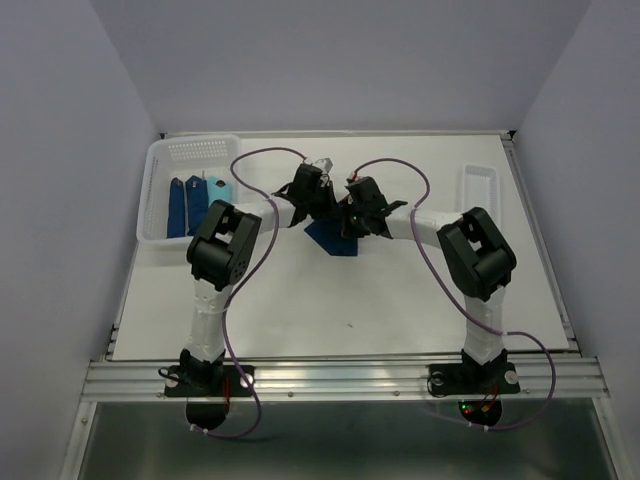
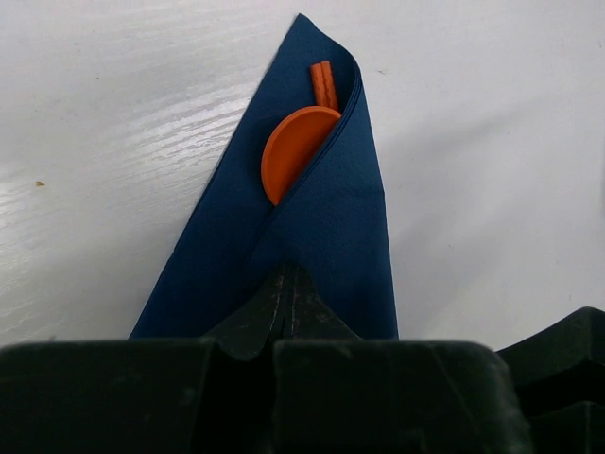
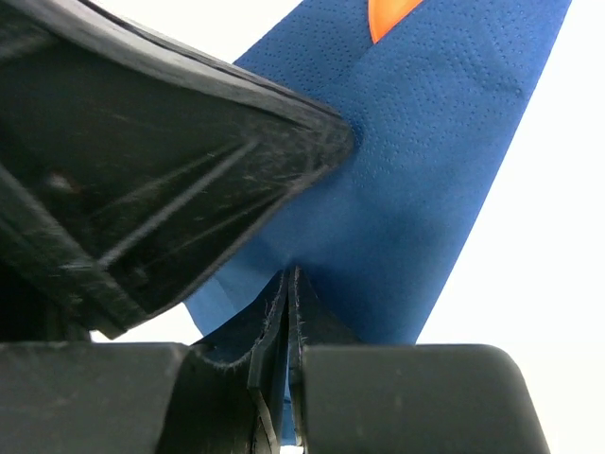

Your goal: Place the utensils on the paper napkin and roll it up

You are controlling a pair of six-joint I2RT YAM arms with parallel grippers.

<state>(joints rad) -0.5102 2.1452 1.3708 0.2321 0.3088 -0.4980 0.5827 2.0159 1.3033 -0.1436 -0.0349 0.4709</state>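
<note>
- At the middle of the tabletop [image 1: 350, 300], where the two arms meet, lies the dark navy paper napkin [image 2: 331, 218], partly folded into a loose cone.
- An orange spoon [image 2: 293, 151] sits inside the fold, its bowl showing. The narrow end of a second orange utensil [image 2: 324, 83] pokes out just above it.
- The left claw [image 2: 288, 293] is closed tight, pinching the napkin at its near end.
- The right claw [image 3: 288, 312] is likewise shut, pressing down on the middle of the napkin, right beside the left claw.
- The napkin looks thin, soft and very light. It will likely crease, spring open or tear if tugged, so grips belong on its edges and corners, not over the utensils.
- The plastic utensils appear smooth and light, and could slide out of the open end.
- Crowding is the main obstacle: both claws work the same small patch.
- A white basket [image 1: 165, 160] holding blue rolls [image 1: 195, 205] stands well apart at the far left.
- A white tray [image 1: 480, 175] stands at the far right.
</note>
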